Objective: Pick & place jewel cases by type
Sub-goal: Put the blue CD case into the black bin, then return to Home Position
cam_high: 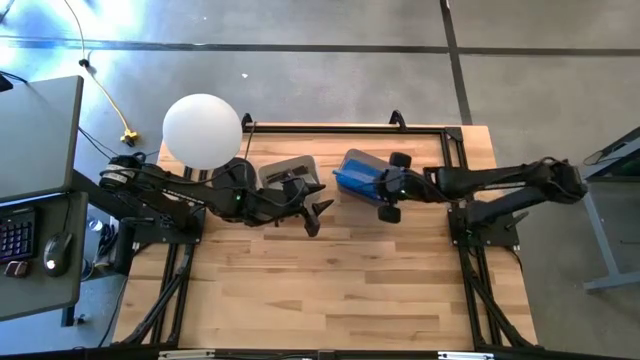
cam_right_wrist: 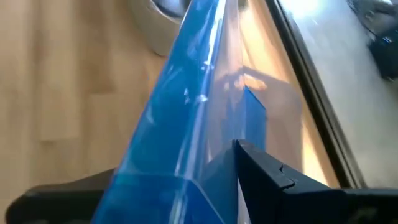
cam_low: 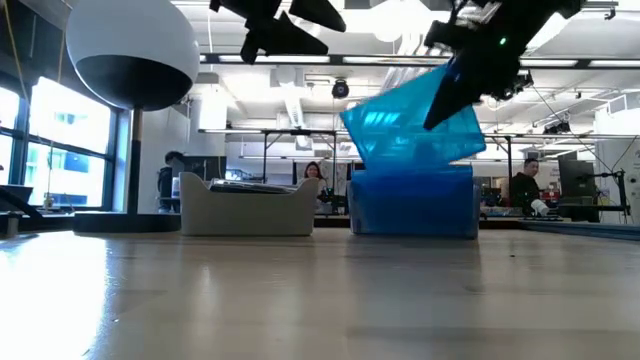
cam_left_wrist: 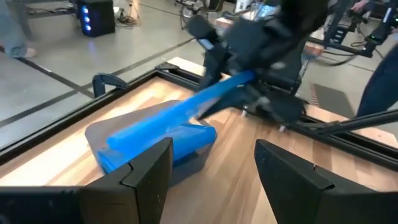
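Observation:
A translucent blue jewel case (cam_low: 415,125) hangs tilted over a grey tub (cam_high: 362,163) that has more blue cases (cam_low: 415,200) in it. My right gripper (cam_high: 380,185) is shut on it, reaching in from the table's right side. Left of that tub stands a second grey tub (cam_high: 290,172) with black cases inside. My left gripper (cam_high: 318,218) hovers open near that tub, toward the table's middle, with nothing between its fingers (cam_left_wrist: 146,168). My right gripper pinches the blue jewel case by its upper end (cam_right_wrist: 205,168) between its two fingers (cam_right_wrist: 267,168). The fingers slant down from the table's right side. The case slopes down and away from them toward the tub (cam_left_wrist: 99,134). Whether its lower end (cam_left_wrist: 121,140) touches the cases there, I cannot tell.
A white globe lamp (cam_high: 203,130) stands at the table's far left corner. A black frame rail (cam_high: 330,127) runs along the far edge. Bare wood (cam_high: 330,290) fills the near half of the table. People are in the room behind (cam_low: 312,178).

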Available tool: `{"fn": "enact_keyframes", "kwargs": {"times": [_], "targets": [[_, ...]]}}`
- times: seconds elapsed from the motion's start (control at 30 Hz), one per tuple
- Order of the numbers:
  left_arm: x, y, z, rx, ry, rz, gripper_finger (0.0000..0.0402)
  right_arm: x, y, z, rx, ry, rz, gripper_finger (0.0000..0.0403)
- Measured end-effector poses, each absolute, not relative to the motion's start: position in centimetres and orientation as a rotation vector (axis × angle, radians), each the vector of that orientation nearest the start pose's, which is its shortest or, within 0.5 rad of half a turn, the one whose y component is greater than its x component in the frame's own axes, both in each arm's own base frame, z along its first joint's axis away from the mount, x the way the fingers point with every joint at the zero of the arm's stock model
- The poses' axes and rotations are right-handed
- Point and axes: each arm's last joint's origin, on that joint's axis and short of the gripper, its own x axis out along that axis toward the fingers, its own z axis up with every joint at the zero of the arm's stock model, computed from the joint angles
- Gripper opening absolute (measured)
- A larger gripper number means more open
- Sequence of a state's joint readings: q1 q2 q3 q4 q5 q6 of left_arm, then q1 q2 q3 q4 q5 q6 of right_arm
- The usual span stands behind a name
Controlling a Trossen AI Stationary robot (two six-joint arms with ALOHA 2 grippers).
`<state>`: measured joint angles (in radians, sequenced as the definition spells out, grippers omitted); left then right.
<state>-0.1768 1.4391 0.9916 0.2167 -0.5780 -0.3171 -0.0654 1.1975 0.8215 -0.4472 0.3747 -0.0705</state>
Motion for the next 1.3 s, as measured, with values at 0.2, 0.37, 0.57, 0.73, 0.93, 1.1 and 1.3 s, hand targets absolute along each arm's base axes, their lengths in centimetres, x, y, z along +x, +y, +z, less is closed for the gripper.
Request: {"fn": "enact_keyframes", "kwargs": {"times": [0.2,0.37,0.57,0.73,0.93,1.1,1.3], "targets": [[32.0,-4.1,29.2,-0.228,0.154,0.419,0.0224,24.8,-4.0,22.9,-0.226,0.898,-0.473,0.0094],[31.9,-4.1,29.1,-0.225,0.162,0.420,0.0224,25.5,-4.6,21.7,-0.223,0.946,-0.470,0.0123],[31.9,-4.1,29.1,-0.226,0.162,0.420,0.0224,26.1,-4.7,21.2,-0.279,0.952,-0.453,0.0168],[31.8,-4.1,28.7,-0.198,0.214,0.419,0.0224,26.5,-4.0,21.9,-0.329,0.886,-0.446,0.0180],[30.6,-3.9,28.4,-0.157,0.330,0.440,0.0224,25.4,-1.9,24.8,-0.477,0.850,-0.465,0.0181],[26.8,-3.2,30.5,-0.212,0.394,0.465,0.0224,22.5,0.8,29.3,-0.522,0.780,-0.536,0.0181],[19.7,-2.1,33.5,-0.245,0.457,0.420,0.0224,16.4,2.6,34.6,-0.383,0.574,-0.503,0.0181]]}}
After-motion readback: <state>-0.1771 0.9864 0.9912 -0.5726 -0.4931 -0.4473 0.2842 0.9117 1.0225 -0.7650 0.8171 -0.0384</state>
